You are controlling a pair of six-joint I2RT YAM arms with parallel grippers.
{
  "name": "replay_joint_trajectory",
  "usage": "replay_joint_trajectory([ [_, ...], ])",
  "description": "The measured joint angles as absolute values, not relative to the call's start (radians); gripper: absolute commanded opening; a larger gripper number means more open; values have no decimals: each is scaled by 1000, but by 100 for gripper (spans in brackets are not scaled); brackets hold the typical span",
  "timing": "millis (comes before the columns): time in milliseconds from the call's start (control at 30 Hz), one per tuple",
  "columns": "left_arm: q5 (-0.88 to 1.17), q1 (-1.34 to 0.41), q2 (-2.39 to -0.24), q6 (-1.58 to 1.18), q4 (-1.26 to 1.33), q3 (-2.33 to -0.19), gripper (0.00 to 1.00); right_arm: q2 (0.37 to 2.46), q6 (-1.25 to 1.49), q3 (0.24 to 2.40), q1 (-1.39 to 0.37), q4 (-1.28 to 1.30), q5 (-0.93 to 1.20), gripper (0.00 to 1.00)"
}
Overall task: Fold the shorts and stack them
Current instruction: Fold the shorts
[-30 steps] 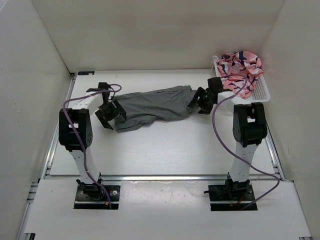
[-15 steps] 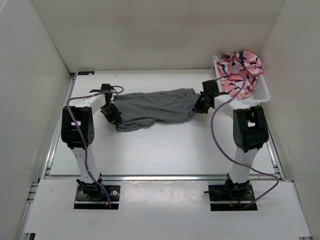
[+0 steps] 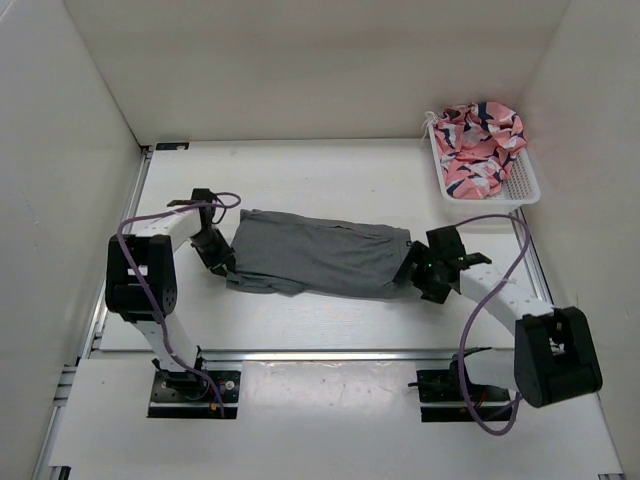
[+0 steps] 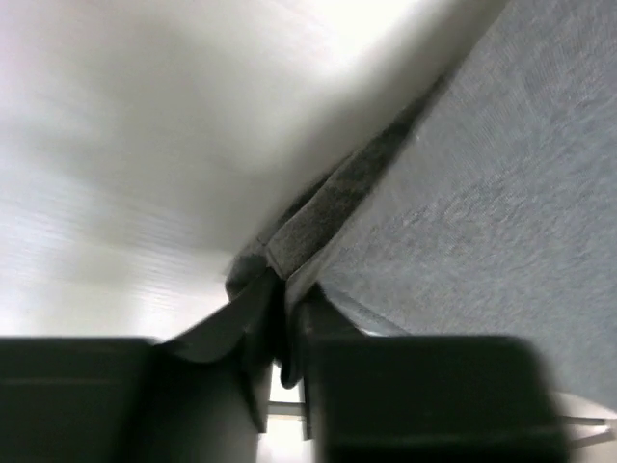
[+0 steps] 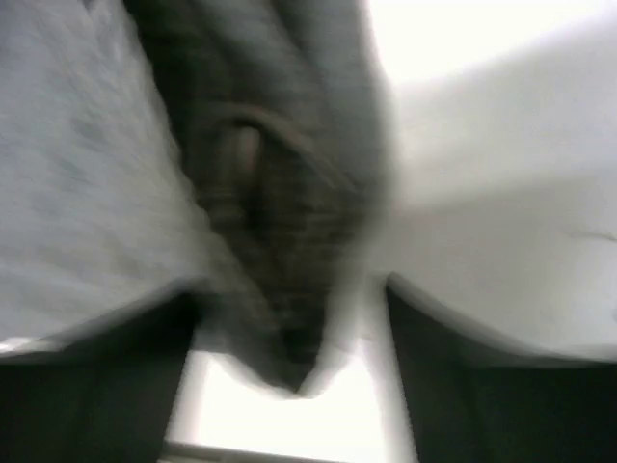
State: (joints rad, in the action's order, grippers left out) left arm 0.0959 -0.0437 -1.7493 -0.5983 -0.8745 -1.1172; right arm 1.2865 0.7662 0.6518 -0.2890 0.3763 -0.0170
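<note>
Dark grey fabric, the shorts [image 3: 320, 257], lies spread flat across the middle of the counter [image 3: 330, 180]. It runs from centre left to centre right of the overhead frame, with its right end slightly lower.

The left end effector [image 3: 219, 254] sits at the garment's left edge. In the left wrist view its fingers [image 4: 386, 381] are pressed together on a folded hem of the shorts [image 4: 482, 193], clamped on the cloth.

The right end effector [image 3: 420, 272] sits at the garment's right edge. The right wrist view is blurred. There, bunched fabric of the shorts [image 5: 260, 241] lies between two dark fingers [image 5: 482, 386], with a pale gap on the right side. They are open and do not grip.

At the upper right of the overhead frame, a white basket [image 3: 527, 186] holds a pink, white and navy patterned garment [image 3: 480, 140], well apart from the shorts.
</note>
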Motion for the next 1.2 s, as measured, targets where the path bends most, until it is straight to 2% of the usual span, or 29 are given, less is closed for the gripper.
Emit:
replay_joint_trajectory([
  [67,90,-44,-1750,-587,-880,-1103,54,1238,762,604,-288,397,-12,100],
  [100,89,-47,-1750,-582,-884,-1103,64,1212,761,590,-287,407,-12,100],
  [133,86,-47,-1748,-578,-883,-1105,78,1184,761,585,-287,421,-10,100],
  [167,86,-48,-1745,-570,-883,-1109,87,1154,761,585,-287,431,-9,100],
  [333,85,-50,-1722,-561,-911,-1191,88,1072,748,594,-243,435,-12,93],
  [600,85,-54,-1718,-549,-914,-1312,88,1285,688,609,-145,316,89,92],
  [733,85,-59,-1722,-548,-923,-1326,88,1410,649,677,-137,255,150,77],
  [867,85,-61,-1728,-546,-934,-1327,87,1451,654,691,-131,214,187,70],
  [967,85,-61,-1728,-546,-936,-1327,87,1447,673,685,-128,218,192,76],
  [1133,85,-61,-1728,-546,-937,-1327,87,1383,693,647,-124,267,190,77],
  [1200,85,-61,-1728,-546,-939,-1327,87,1363,704,634,-123,290,191,83],
])
